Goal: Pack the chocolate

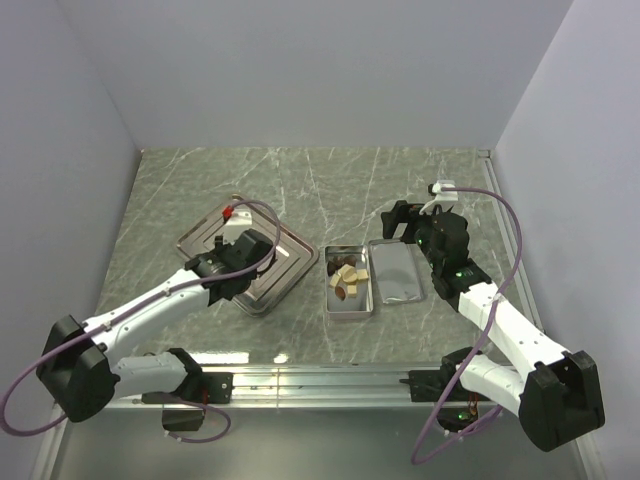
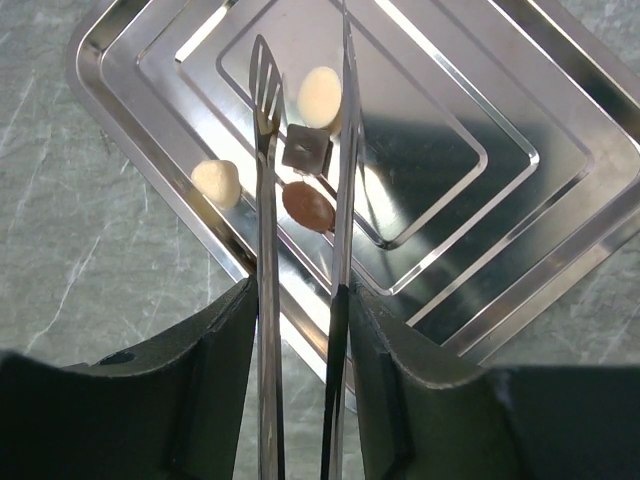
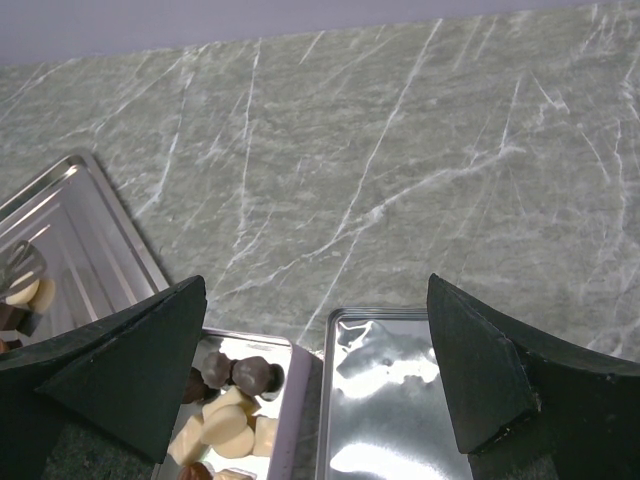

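So, chocolate [image 2: 308, 205] on the tray [image 2: 450, 150]: four small pieces sat there, namely a cream oval [image 2: 320, 95], a dark square [image 2: 307, 150], a glossy brown oval and a cream heart-shaped lump [image 2: 217, 182].
Chocolate in the tin [image 1: 350, 312]: cream, tan and dark brown lumps were spread over most of it.
Tongs [image 2: 264, 150]: steel, with the tips slightly apart over the tray. The dark square and brown oval sat between them, but whether they touched could not be told.
Left claw [image 2: 302, 300]: clamped around the tongs' arms.
Right claw [image 3: 316, 300]: fingers were spread wide, holding nothing, above the tin and lid [image 1: 397, 272].
Lid: shiny face up, just right of the tin.
Table [image 3: 400, 150]: grey, marble-veined.
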{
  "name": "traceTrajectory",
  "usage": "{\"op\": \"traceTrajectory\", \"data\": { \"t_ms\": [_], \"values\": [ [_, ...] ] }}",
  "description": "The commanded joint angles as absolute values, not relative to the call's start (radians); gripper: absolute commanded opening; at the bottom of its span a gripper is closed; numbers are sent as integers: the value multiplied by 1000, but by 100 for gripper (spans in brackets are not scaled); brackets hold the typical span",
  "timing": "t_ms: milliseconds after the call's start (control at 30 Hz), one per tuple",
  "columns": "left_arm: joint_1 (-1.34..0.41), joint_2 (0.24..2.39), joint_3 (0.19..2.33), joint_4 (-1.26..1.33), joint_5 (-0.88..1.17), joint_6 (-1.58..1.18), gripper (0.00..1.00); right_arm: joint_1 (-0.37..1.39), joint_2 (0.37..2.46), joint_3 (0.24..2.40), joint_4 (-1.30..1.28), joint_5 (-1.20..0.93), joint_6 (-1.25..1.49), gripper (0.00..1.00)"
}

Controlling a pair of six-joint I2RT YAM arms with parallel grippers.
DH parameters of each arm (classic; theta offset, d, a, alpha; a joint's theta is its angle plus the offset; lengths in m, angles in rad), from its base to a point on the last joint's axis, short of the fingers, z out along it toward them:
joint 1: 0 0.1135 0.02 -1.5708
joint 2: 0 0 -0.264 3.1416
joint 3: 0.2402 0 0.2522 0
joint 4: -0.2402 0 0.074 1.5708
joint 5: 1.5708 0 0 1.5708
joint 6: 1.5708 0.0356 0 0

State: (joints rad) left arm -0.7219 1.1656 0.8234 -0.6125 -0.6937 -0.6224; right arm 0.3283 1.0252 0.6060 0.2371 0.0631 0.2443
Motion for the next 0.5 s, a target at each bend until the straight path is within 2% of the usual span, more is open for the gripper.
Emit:
{"op": "traceTrajectory", "data": {
  "t_ms": [0, 467],
  "values": [
    [-739, 1187, 890, -647, -713, -637, 46, 325, 1029, 657, 253, 71, 232, 97],
    [-792, 1244, 916, -699, -735, -667, 41, 325, 1035, 663, 249, 71, 232, 97]
  ]
}}
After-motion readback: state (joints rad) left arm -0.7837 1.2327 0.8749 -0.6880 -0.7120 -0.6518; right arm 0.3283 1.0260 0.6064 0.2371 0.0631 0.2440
